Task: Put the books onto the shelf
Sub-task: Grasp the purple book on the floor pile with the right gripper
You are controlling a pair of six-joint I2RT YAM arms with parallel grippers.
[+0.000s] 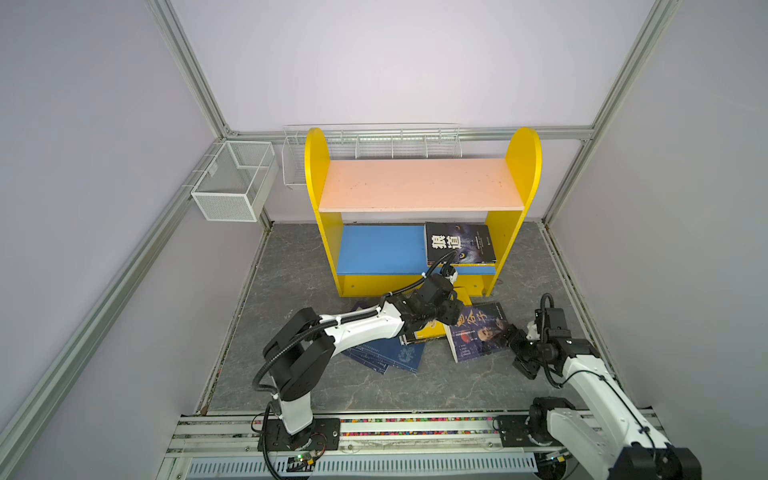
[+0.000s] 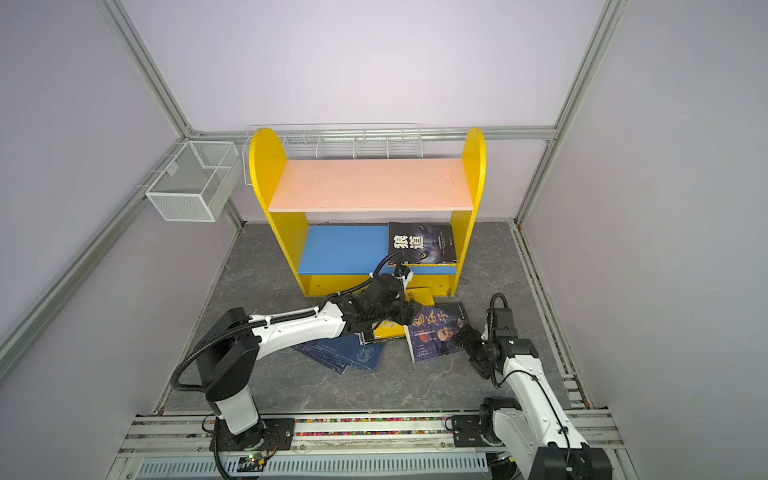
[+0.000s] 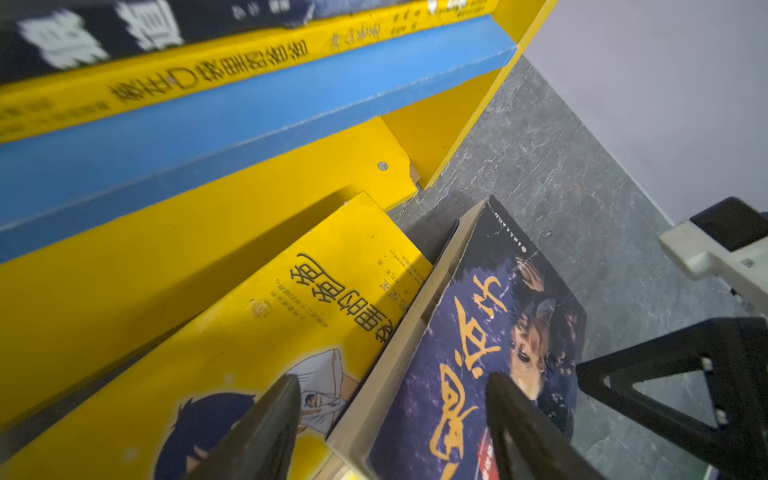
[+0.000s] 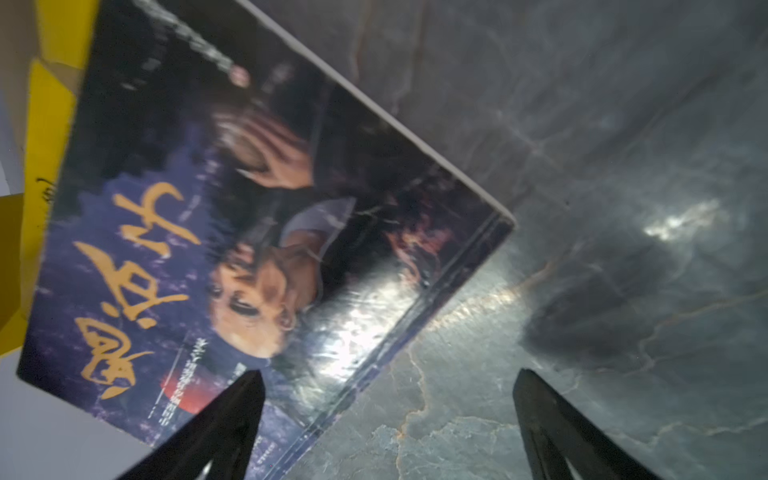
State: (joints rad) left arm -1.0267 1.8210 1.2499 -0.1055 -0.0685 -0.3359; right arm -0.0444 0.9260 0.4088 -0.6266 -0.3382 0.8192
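Glossy purple paperback point(image 1: 478, 332) lies flat towards the marbled grey table's point(image 1: 332, 395) right edge, before the round-sided yellow wooden shelf point(image 1: 521, 166). The left end effector point(image 3: 395, 378), jaws parted, hovers above its page edge. The right end effector point(image 4: 390, 374) gapes empty alongside.

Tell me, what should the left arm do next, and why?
Probably lower and close the left gripper on the purple book: its jaws stand open above that book's raised page edge, which leans on the yellow book, and the right gripper is open, holding nothing.
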